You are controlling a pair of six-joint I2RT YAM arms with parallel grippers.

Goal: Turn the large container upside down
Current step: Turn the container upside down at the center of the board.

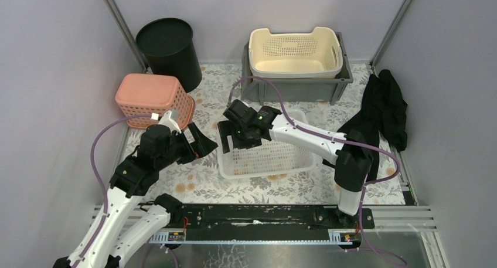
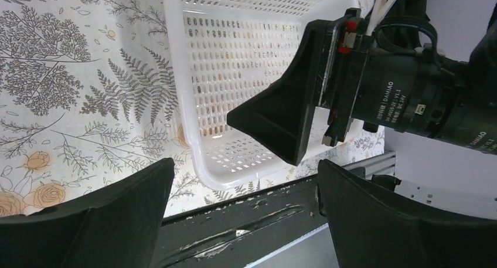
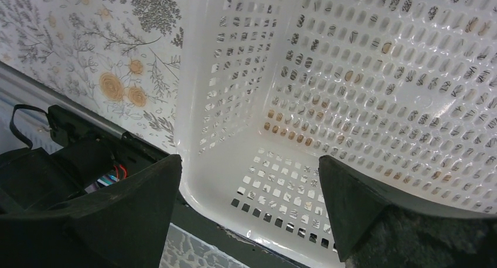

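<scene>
One white basket (image 1: pixel 269 159), one pink basket (image 1: pixel 153 95), left gripper (image 2: pixel 245 171) and right gripper (image 3: pixel 250 165) — two, both spread wide

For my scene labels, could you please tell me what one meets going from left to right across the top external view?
Pink basket → white basket → black cloth. The black bin and cream basket overlap those sideways, so I left them out.

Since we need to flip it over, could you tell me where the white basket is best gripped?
Grip the white basket by the rim of its left short wall, coming from above, one finger inside and one outside. It stands upright and open-topped, so that thin wall fits between open jaws; the right gripper hovers there, open.
</scene>
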